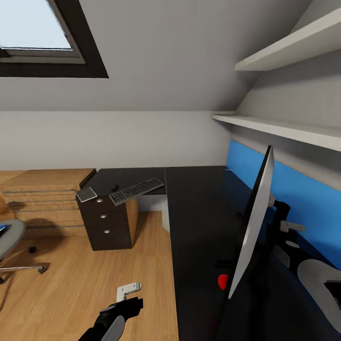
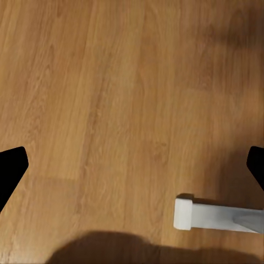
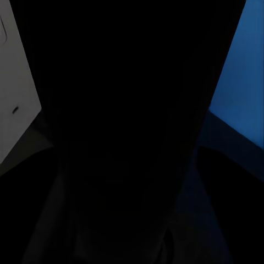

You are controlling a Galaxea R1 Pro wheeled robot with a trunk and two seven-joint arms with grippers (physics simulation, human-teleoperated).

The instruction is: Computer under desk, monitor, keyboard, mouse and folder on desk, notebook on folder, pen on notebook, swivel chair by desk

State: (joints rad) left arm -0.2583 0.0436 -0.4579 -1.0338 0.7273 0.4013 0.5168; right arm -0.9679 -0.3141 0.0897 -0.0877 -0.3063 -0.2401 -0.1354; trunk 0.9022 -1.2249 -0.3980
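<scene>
Your right gripper (image 1: 289, 226) is behind the monitor (image 1: 253, 222), its grip impossible to judge; settle the screen square against the desk's (image 1: 199, 222) blue back. Your left gripper (image 1: 129, 290) hangs open over floor; the keyboard (image 1: 136, 190) waits far left

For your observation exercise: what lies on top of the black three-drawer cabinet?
A slim keyboard and a small grey notebook lie on the cabinet, both overhanging its front edge. What sits beneath the keyboard is covered.
</scene>
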